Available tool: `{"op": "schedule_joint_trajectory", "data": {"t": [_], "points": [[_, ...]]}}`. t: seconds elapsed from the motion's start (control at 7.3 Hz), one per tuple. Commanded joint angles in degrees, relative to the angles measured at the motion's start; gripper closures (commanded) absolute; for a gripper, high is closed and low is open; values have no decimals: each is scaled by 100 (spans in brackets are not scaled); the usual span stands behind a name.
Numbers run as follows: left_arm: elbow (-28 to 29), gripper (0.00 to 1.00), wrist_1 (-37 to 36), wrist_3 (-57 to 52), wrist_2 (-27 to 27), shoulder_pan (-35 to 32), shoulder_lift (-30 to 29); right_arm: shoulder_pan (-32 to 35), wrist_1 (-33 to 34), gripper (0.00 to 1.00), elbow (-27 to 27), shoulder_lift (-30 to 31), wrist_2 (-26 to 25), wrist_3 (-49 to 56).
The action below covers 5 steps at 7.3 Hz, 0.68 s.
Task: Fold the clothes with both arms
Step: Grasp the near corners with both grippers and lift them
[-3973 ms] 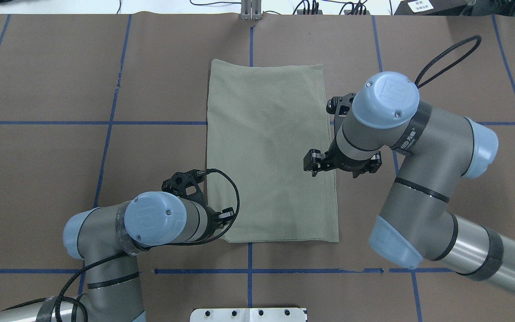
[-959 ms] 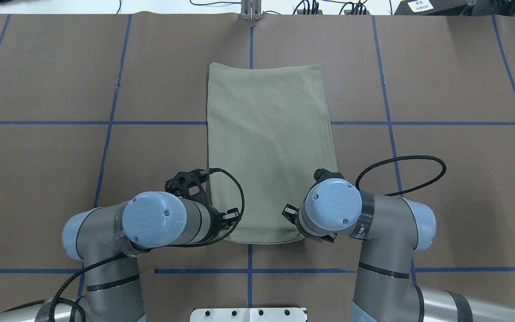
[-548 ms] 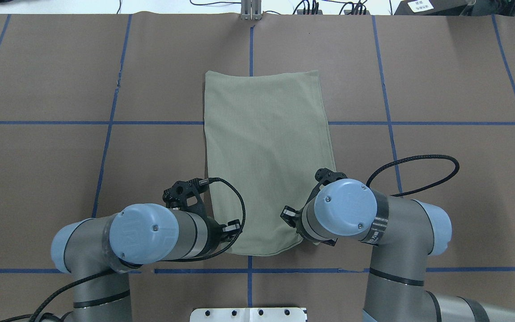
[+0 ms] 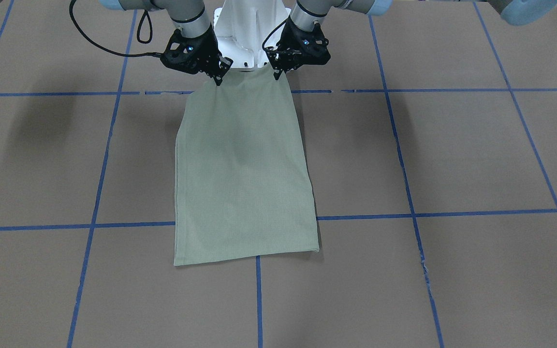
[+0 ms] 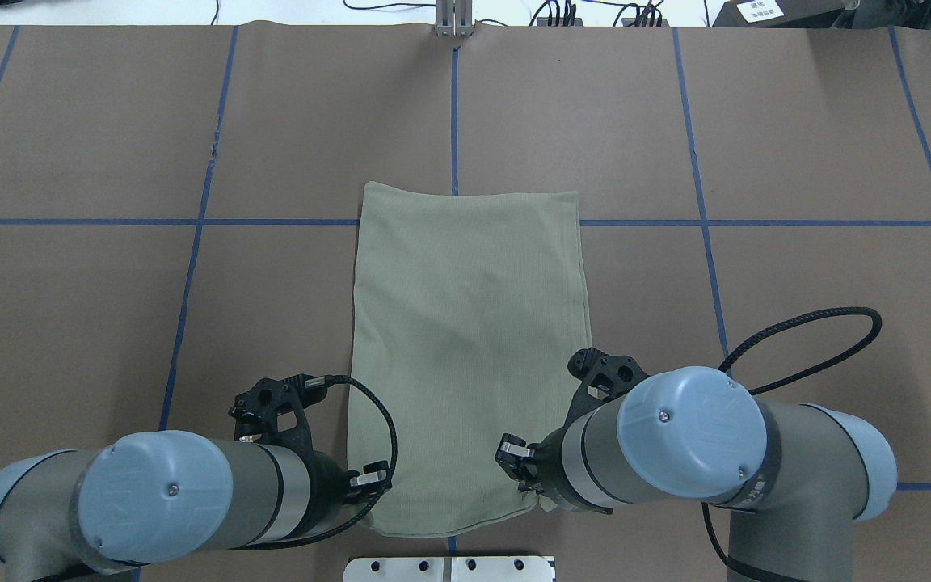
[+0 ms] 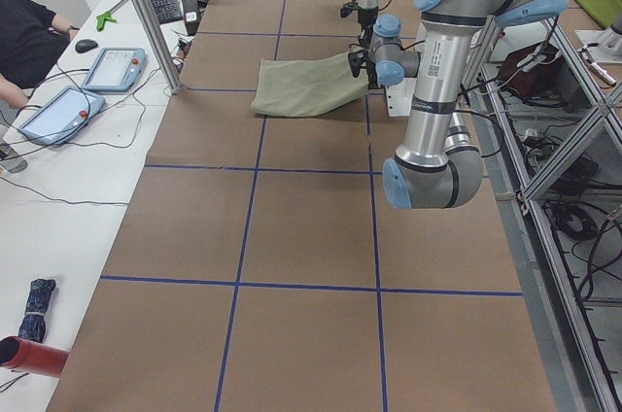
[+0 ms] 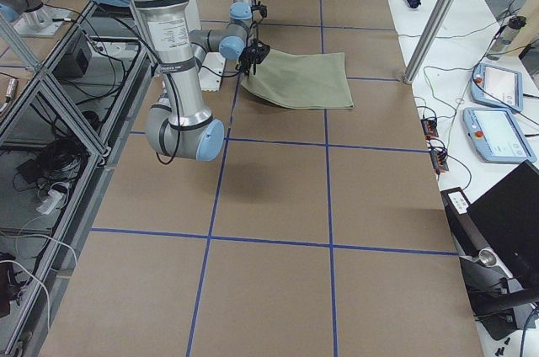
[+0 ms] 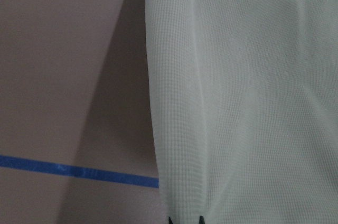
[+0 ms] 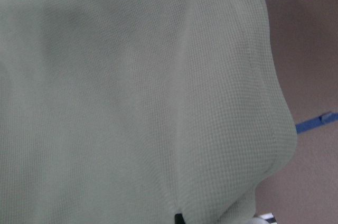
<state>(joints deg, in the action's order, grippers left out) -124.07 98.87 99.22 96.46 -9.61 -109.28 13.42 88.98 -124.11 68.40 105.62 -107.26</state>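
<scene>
The clothes are one pale sage-green shirt (image 5: 465,339), folded into a long rectangle on the brown table. Its far end lies flat (image 4: 244,232), and its near end is raised off the table at the two corners. My left gripper (image 4: 277,75) is shut on the near left corner, and its fingertips (image 8: 185,218) pinch the fabric (image 8: 253,102). My right gripper (image 4: 219,79) is shut on the near right corner of the shirt (image 9: 132,102). In the overhead view both wrists (image 5: 368,481) (image 5: 514,453) cover the pinched corners. Logo, collar and tag are hidden.
The white pedestal base (image 5: 449,568) sits just behind the shirt's near edge. Blue tape lines (image 5: 191,221) cross the brown table cover. Beyond the far edge stand a metal post (image 6: 146,14), tablets (image 6: 112,67) and cables, with a person's sleeve (image 6: 29,38) at the side table.
Both arms have pulled back toward the base, dragging the shirt with them by its near corners. Four seconds ago the right gripper was at the shirt's right edge.
</scene>
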Motion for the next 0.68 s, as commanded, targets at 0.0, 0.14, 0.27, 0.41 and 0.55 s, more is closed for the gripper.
{"op": "schedule_joint_trajectory", "data": {"t": [0.0, 0.14, 0.27, 0.41, 0.55], "points": [[-31, 100, -184, -17, 196, 107, -110, 125, -21, 100, 35, 7, 30, 29], [241, 100, -175, -69, 163, -153, -416, 370, -39, 100, 115, -2, 29, 30], [452, 100, -167, -104, 215, -678, -663, 616, -57, 100, 324, -115, 20, 30], [733, 100, -149, -235, 224, -1127, -874, 862, -57, 100, 587, -290, 20, 38], [970, 100, -140, -498, 398, -1497, -954, 1099, -65, 100, 860, -440, 29, 56]]}}
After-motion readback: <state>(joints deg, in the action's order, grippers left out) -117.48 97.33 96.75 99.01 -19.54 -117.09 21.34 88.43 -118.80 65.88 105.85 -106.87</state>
